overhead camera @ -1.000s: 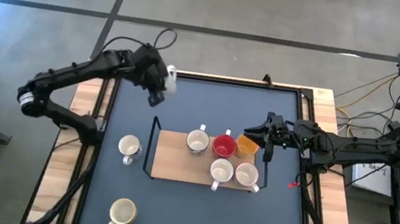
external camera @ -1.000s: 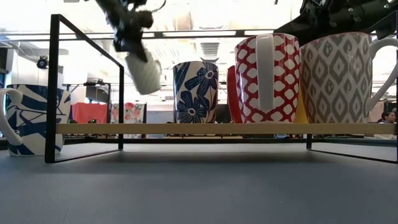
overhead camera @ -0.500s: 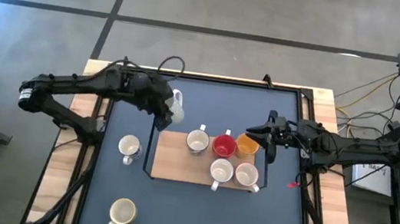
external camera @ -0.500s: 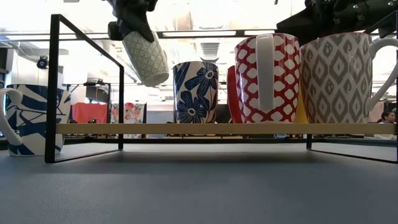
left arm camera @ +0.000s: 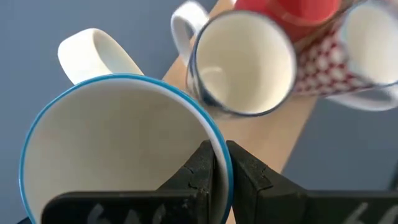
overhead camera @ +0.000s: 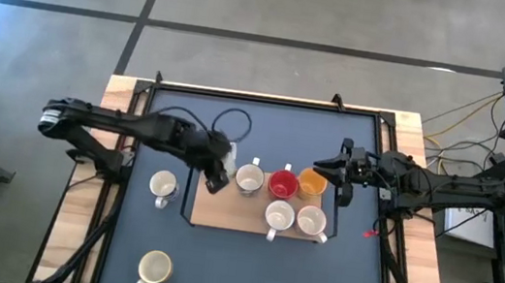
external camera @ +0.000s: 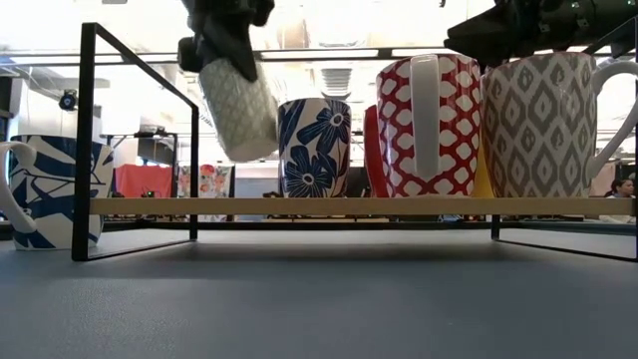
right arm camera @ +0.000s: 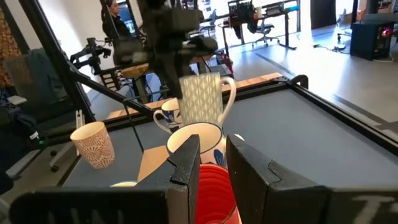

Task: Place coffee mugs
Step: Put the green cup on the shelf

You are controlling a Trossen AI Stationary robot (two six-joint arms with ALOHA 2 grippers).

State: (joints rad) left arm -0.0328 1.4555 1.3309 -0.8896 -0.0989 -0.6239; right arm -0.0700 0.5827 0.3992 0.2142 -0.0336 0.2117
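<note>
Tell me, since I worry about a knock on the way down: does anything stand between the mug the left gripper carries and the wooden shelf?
Nothing visible lies under the carried mug. The left gripper holds it by its rim, clear above the bare left end of the wooden shelf. The blue-flower mug stands beside that spot, not in it.

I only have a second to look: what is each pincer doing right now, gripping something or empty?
Left pincer: shut on the rim of a patterned mug, held above the wooden board.
Right pincer: open, empty, hovering by the orange mug.
</note>
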